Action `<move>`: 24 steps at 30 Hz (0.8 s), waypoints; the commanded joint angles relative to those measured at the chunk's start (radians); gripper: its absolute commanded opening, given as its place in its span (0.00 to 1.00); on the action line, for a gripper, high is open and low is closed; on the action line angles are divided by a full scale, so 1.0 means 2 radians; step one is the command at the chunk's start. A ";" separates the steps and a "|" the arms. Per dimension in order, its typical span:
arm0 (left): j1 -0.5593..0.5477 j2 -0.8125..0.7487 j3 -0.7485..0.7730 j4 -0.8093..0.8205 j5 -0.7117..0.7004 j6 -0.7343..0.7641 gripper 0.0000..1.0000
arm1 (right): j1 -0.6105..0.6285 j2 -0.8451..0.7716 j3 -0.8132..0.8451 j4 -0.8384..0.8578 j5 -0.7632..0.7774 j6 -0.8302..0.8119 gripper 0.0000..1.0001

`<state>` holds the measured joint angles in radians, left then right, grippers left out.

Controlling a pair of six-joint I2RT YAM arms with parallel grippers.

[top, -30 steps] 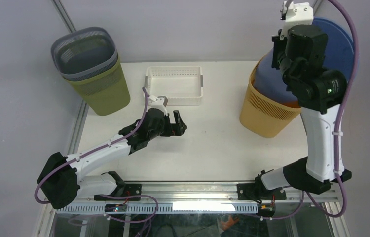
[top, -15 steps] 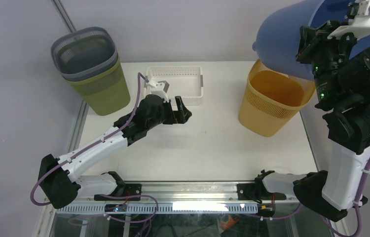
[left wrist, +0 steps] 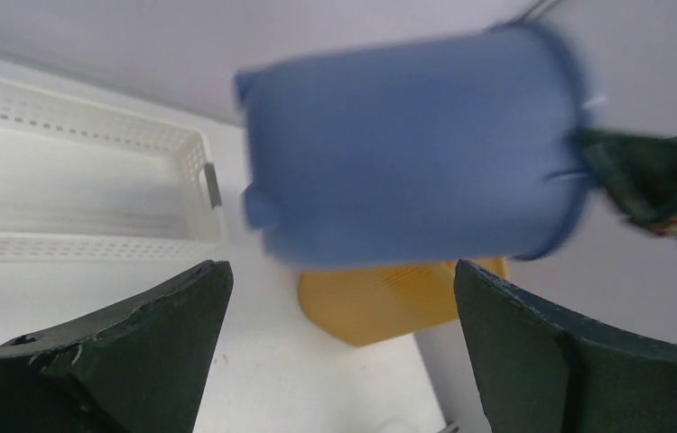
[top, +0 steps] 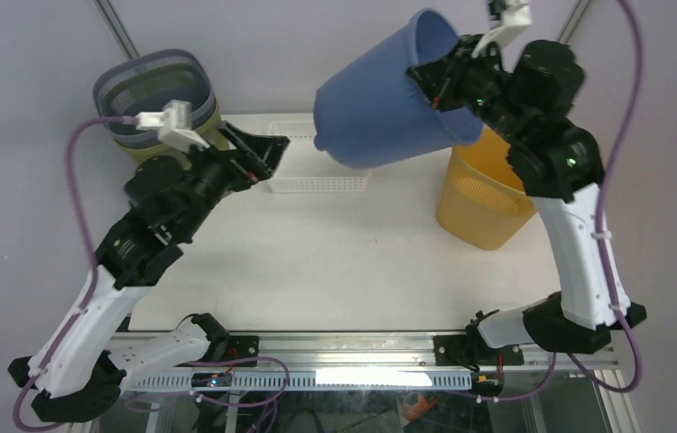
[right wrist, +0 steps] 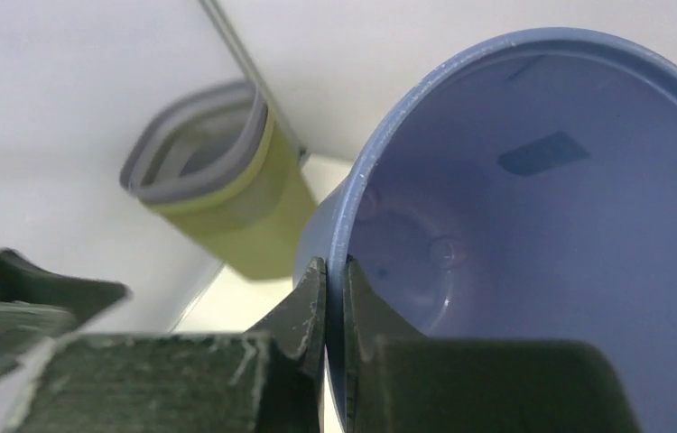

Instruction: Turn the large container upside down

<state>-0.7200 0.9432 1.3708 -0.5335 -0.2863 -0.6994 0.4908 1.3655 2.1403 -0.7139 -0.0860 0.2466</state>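
Note:
The large blue container (top: pixel 389 95) hangs in the air over the back of the table, tipped on its side with its bottom toward the left. It also shows in the left wrist view (left wrist: pixel 407 149) and the right wrist view (right wrist: pixel 551 225). My right gripper (top: pixel 436 79) is shut on its rim, one finger inside and one outside (right wrist: pixel 335 289). My left gripper (top: pixel 258 155) is open and empty, raised to the left of the container's bottom and apart from it (left wrist: pixel 339 298).
An orange mesh basket (top: pixel 479 203) stands at the right under the container's rim. A white tray (top: pixel 321 180) lies at the back middle. A grey basket nested in an olive one (top: pixel 159 108) stands at the back left.
My right arm has swung the blue container leftward out over the table and tipped it further on its side. My left arm has risen and moved left, its jaws still open.

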 commanded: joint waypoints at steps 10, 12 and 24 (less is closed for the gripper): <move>0.000 -0.025 0.069 -0.102 -0.126 -0.029 0.99 | 0.164 0.008 -0.185 0.094 0.000 0.074 0.00; 0.000 -0.013 0.071 -0.114 -0.119 -0.037 0.99 | 0.167 -0.020 -0.245 0.128 -0.010 0.093 0.00; 0.000 0.039 0.044 -0.115 -0.061 -0.034 0.99 | 0.170 -0.163 -0.547 0.262 0.102 0.300 0.00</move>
<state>-0.7193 1.0164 1.4784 -0.7891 -0.4679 -0.7605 0.8284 1.1049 1.1469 -0.3115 -0.0559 0.6659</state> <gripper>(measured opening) 0.990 0.042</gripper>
